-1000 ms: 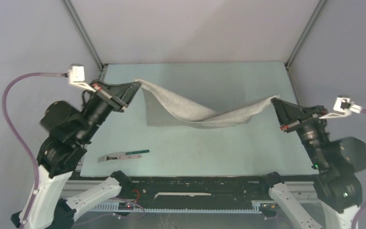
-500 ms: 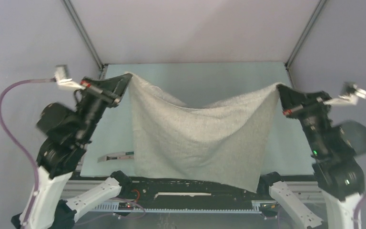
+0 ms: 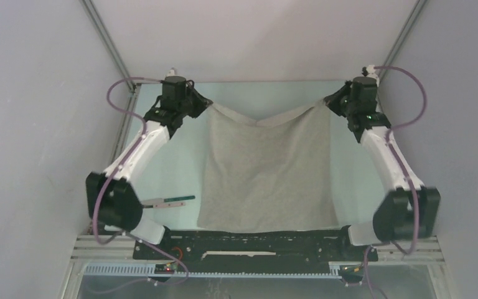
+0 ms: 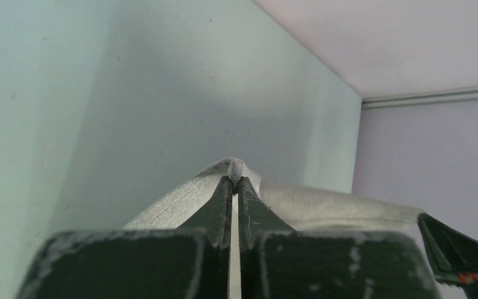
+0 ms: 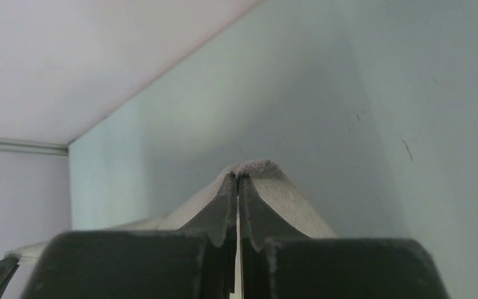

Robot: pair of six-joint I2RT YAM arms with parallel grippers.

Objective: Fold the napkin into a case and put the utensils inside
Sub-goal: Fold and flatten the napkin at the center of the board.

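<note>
The light grey napkin (image 3: 266, 171) is spread open over the table, its far edge lifted and sagging in the middle. My left gripper (image 3: 208, 104) is shut on its far left corner, and the cloth (image 4: 180, 199) bulges past the closed tips. My right gripper (image 3: 325, 101) is shut on the far right corner, with cloth (image 5: 280, 190) draped over its tips. The napkin's near edge lies by the table's front. A utensil with a thin dark green handle (image 3: 175, 200) lies left of the napkin, beside a silver piece (image 3: 155, 203). No folded case shows.
The pale green table (image 3: 162, 162) is fenced by grey walls at the back and sides. A black rail (image 3: 249, 243) runs along the near edge between the arm bases. Both arms stretch far toward the back wall.
Both arms have come down over the table, carrying the corners with them. The napkin went from hanging in the air to spread out lower over the table.
</note>
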